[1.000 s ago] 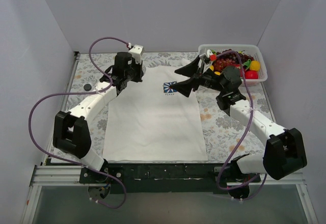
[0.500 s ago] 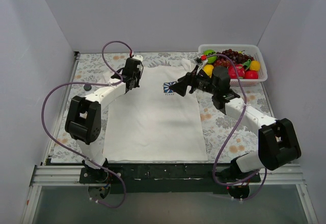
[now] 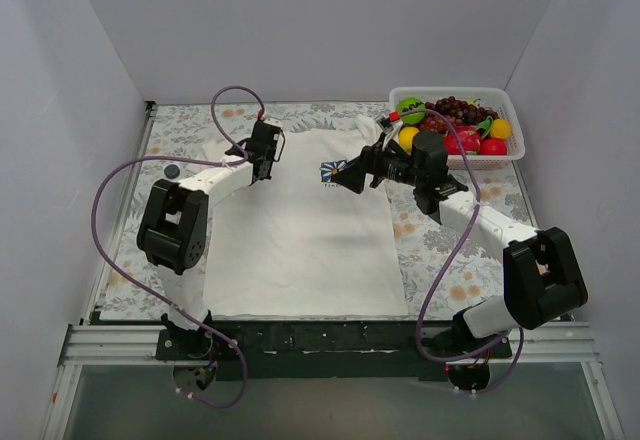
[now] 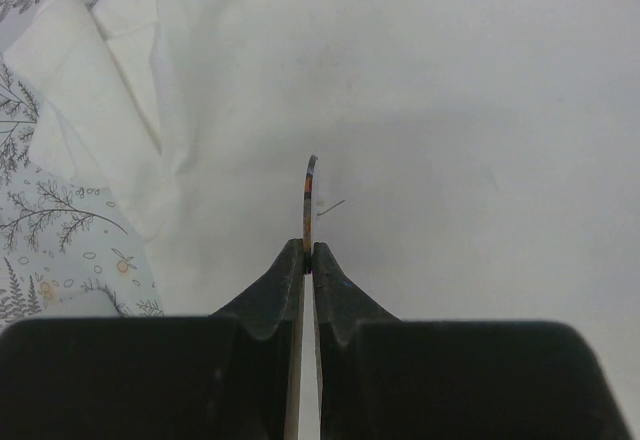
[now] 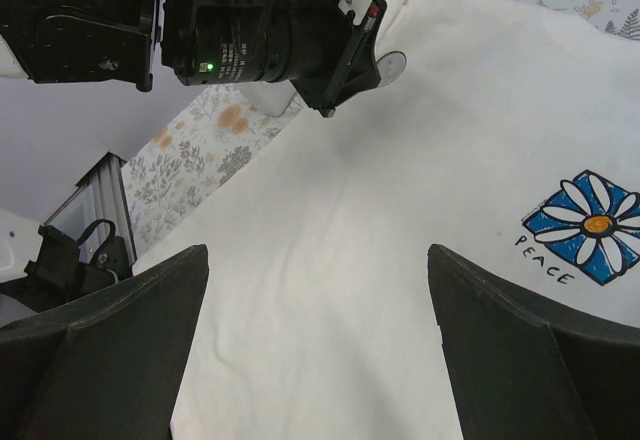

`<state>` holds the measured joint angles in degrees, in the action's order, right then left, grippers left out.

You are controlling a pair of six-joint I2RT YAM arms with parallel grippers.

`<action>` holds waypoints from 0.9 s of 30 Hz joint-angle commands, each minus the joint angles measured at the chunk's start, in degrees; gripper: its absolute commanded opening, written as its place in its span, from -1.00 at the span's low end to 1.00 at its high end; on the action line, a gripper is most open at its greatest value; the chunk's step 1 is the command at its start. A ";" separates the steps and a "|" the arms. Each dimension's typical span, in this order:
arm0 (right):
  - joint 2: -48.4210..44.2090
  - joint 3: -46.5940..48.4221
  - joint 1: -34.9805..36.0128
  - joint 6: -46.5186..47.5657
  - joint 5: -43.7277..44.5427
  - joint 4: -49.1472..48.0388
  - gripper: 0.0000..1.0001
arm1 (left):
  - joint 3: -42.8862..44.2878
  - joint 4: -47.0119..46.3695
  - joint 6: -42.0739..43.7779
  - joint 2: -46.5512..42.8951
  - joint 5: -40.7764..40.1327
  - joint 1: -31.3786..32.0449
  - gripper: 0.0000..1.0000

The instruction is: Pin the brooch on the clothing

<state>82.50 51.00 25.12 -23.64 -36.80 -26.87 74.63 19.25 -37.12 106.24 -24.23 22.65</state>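
One T-shirt [image 3: 300, 230] lies flat on the desk [image 3: 440, 250]. One brooch [image 4: 309, 200], seen edge-on, is pinched between the closed fingers of the left hand [image 4: 308, 252], over the shirt's 11 o'clock corner. The right hand [image 3: 347, 175] hangs spread wide, holding nothing, beside the single flower print [image 5: 590, 225] at 1 o'clock. One basket [image 3: 455, 91] of fruit sits at 2 o'clock off the shirt. One small dark disc [image 3: 171, 171] lies on the desk at 9 o'clock.

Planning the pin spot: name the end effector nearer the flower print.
Right. The right end effector is open beside the flower print; the left end effector is across the shirt, by the opposite shoulder.
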 commanded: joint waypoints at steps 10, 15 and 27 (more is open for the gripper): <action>0.21 3.31 -0.16 2.89 -1.17 2.96 0.93 | 3.94 0.18 5.48 5.65 -9.43 0.64 -1.00; -0.67 3.05 -0.25 2.81 -0.91 3.05 0.93 | 6.48 1.32 6.19 7.84 -11.80 1.07 -1.00; -0.85 2.96 -0.16 3.07 -1.17 3.49 0.93 | 11.85 4.31 5.40 13.12 -17.96 3.01 -1.00</action>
<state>82.96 51.75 25.12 -21.23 -37.65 -22.74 84.01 22.11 -31.48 119.70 -38.54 25.21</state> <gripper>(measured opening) 0.963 0.026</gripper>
